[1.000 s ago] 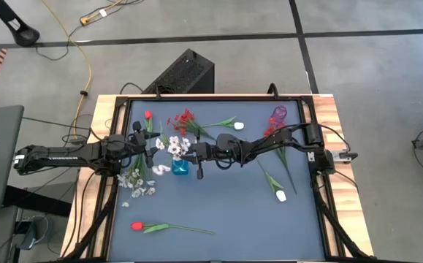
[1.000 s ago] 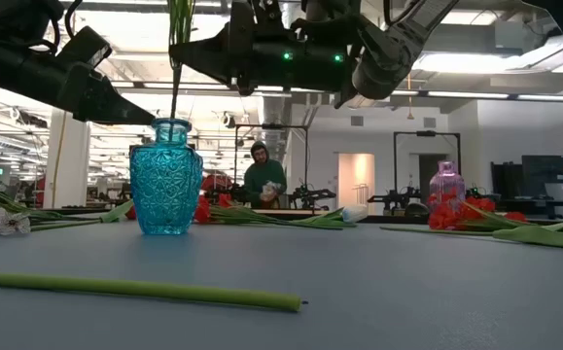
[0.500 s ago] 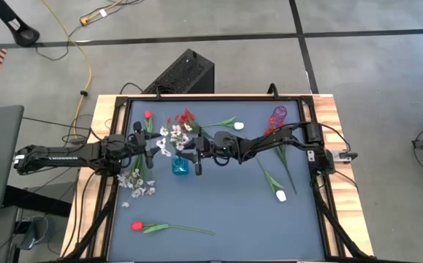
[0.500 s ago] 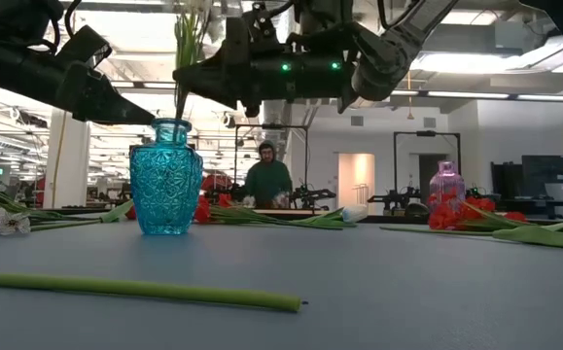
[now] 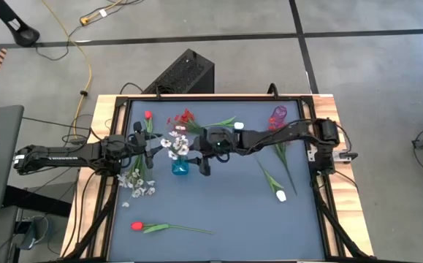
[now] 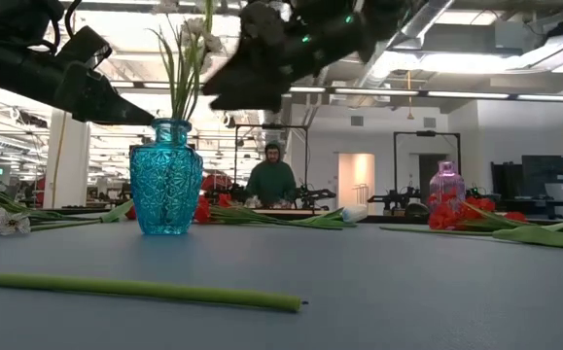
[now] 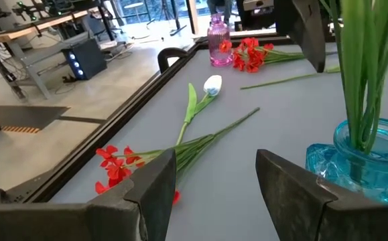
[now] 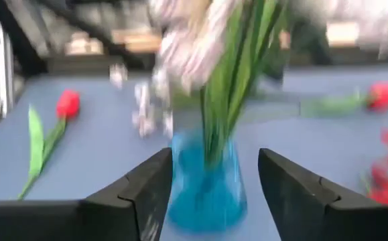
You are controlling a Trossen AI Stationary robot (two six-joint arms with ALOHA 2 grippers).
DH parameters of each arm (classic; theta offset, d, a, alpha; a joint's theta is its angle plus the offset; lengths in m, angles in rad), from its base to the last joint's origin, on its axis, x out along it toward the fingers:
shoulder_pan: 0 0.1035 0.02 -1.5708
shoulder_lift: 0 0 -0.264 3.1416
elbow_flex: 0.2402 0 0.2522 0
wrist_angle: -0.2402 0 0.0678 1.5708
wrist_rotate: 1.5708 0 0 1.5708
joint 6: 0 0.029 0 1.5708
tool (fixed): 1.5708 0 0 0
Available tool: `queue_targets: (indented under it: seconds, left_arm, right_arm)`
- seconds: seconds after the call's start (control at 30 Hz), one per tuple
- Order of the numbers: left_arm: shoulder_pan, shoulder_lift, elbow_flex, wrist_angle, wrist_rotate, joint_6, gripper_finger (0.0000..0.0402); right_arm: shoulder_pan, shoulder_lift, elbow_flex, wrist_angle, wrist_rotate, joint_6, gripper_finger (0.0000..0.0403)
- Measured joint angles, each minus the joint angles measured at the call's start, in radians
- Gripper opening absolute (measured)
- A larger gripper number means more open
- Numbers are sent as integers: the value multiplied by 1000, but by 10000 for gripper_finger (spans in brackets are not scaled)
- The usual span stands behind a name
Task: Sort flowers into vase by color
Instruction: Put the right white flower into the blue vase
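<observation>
**White spray stands in the blue vase; right fingers apart beside it**

Nearest the front edge of the desk [image 5: 218, 241], at about seven o'clock from the centre, a red tulip [image 5: 137, 226] lies flat, not yet sorted. A white tulip [image 5: 280, 195] lies at about four o'clock, also waiting.

Left of the desk's middle stands the blue vase [image 5: 180, 167], and the white spray [image 5: 174, 143] stands in it, stems down through the neck, blossoms leaning toward eleven o'clock. The right gripper [image 5: 205, 162] sits just at the vase's three o'clock side, its fingers [image 8: 143, 194] spread with only air between them and the vase straight ahead; judging by that, it has let go so the vase alone carries the stems. The left gripper [image 5: 151, 148] waits at the vase's nine o'clock side, fingers [image 7: 152, 194] apart and empty, probably placed to steady the vase if it tips.

A loose white spray [image 5: 136, 183] lies at eight o'clock from the vase.

Farther back, red flowers [image 5: 184, 118] and a white bud [image 5: 238, 126] lie toward twelve o'clock; the pink vase [image 5: 278, 114] stands at two o'clock with red blossoms by it, presumably the reds' place.
</observation>
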Motion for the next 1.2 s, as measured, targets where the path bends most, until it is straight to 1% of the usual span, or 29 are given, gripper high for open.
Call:
queue_targets:
  seconds: [0.13,0.27,0.5,0.57,0.67,0.8,0.87,0.93,1.07,1.2]
  left_arm:
    - [0,0,0,-1,2,0,196]
    - [0,0,0,-1,2,0,196]
    - [0,0,0,-2,2,0,196]
    - [0,0,0,-2,2,0,196]
    - [0,0,0,-1,10,0,196]
    - [0,0,0,-1,26,0,196]
    - [0,0,0,-1,26,0,196]
    - [0,0,0,-1,26,0,196]
    - [0,0,0,-1,32,-1,196]
    - [0,0,0,-1,49,-8,196]
  right_arm:
    - [0,-71,31,-283,0,11,250]
    - [0,-140,35,-506,0,58,250]
    - [0,-221,31,-762,0,136,250]
    - [0,-231,30,-845,0,192,250]
    - [7,-228,29,-985,8,326,250]
    - [44,-195,29,-1166,121,473,250]
    - [68,-175,15,-1220,180,532,250]
    - [89,-158,-9,-1233,204,578,250]
    - [110,-156,-74,-1213,204,667,250]
    - [96,-173,-125,-1241,183,781,249]
